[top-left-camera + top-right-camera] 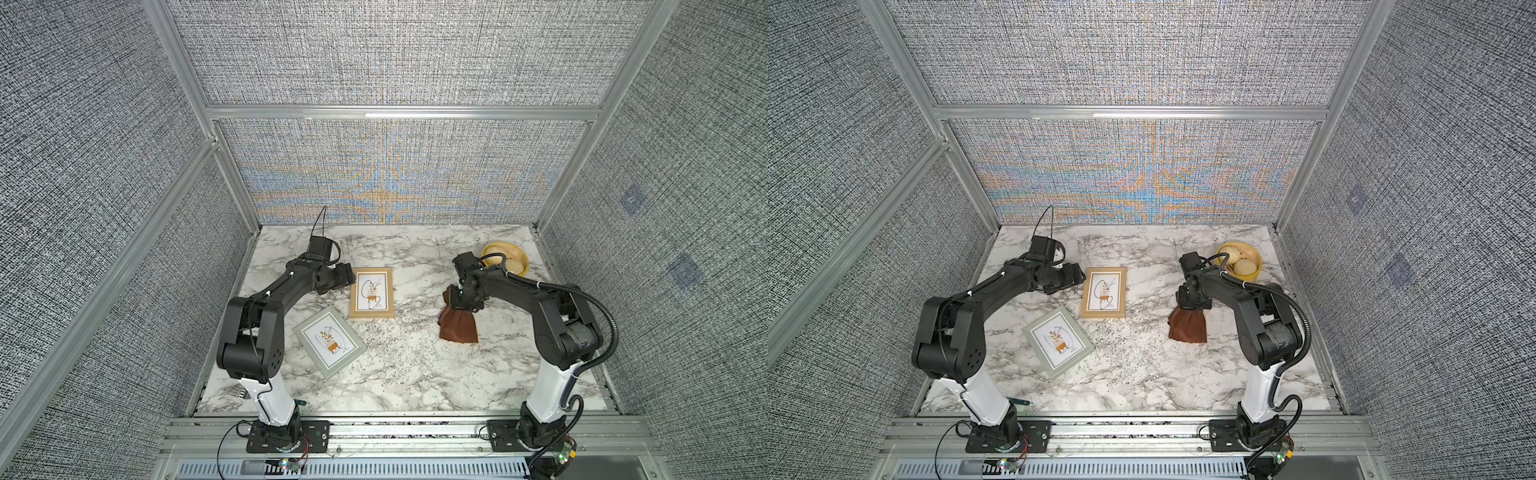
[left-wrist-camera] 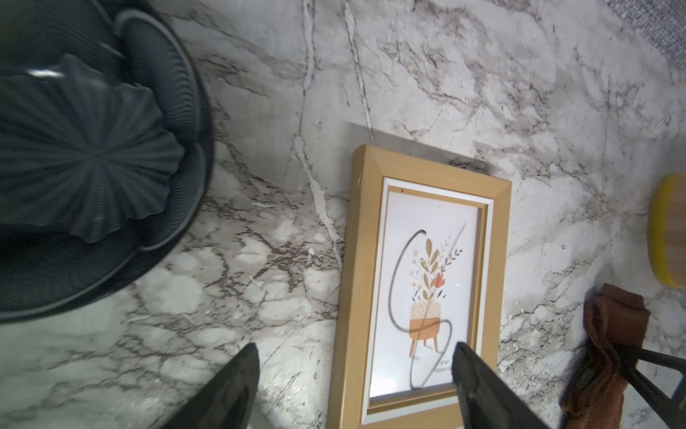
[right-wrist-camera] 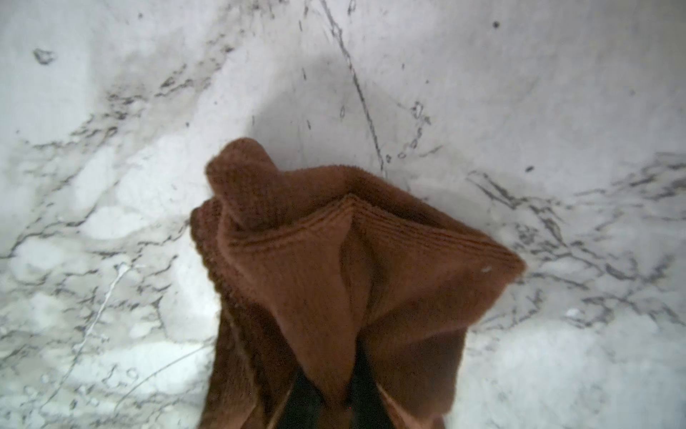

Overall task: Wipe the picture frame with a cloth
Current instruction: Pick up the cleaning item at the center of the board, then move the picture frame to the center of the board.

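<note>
Reddish-brown and gathered into folds, the cloth [image 1: 459, 326] [image 1: 1188, 328] sits toward the right edge of the marble surface [image 1: 415, 374], its top pinched in the right hand [image 1: 458, 306] while the rest fans out toward the near edge. The right wrist view shows this hand [image 3: 334, 401] clamped on the bunched cloth [image 3: 334, 260], fabric spilling around both dark fingers. A yellow bowl [image 1: 525, 266] [image 1: 1260, 266] stands near the far right corner, just beyond that arm. A tan wooden picture frame [image 1: 372, 293] [image 1: 1104, 293] lies flat around the middle of the surface, well apart from the cloth. The left hand [image 1: 347, 276] is at that frame's left side with its jaws apart; in the left wrist view [image 2: 356, 349] one finger is over the marble and the other over the glass of the frame [image 2: 427, 282]. A grey-green picture frame [image 1: 329, 341] [image 1: 1058, 341] lies askew nearer the near edge, left of centre.
</note>
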Robot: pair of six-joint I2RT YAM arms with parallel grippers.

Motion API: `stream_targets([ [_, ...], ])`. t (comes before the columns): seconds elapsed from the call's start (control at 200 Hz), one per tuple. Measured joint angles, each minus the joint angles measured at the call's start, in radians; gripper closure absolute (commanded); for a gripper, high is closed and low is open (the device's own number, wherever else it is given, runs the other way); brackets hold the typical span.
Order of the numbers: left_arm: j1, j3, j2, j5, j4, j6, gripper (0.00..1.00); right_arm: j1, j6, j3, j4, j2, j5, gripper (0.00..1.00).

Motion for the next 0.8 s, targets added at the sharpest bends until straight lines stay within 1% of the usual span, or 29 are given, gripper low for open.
stream_targets([
  [0.135, -0.021, 0.052, 0.080, 0.009, -0.015, -0.018, 0.48, -0.001, 0.002, -0.031, 0.012, -0.105, 0.009, 1.00],
  [0.3, -0.027, 0.089, 0.143, 0.008, -0.033, -0.039, 0.64, -0.001, -0.009, -0.077, 0.065, -0.201, -0.006, 1.00],
  [0.38, -0.028, 0.116, 0.175, 0.009, -0.037, -0.039, 0.66, -0.002, -0.013, -0.086, 0.097, -0.216, -0.036, 1.00],
  [0.55, -0.029, 0.196, 0.275, 0.026, -0.047, -0.007, 0.66, 0.000, -0.015, -0.091, 0.142, -0.220, -0.091, 1.00],
  [0.666, -0.029, 0.233, 0.296, 0.023, -0.069, 0.014, 0.66, 0.000, -0.011, -0.092, 0.158, -0.220, -0.116, 1.00],
  [0.801, -0.031, 0.252, 0.304, 0.039, -0.077, 0.033, 0.71, 0.000, -0.003, -0.092, 0.170, -0.218, -0.130, 1.00],
])
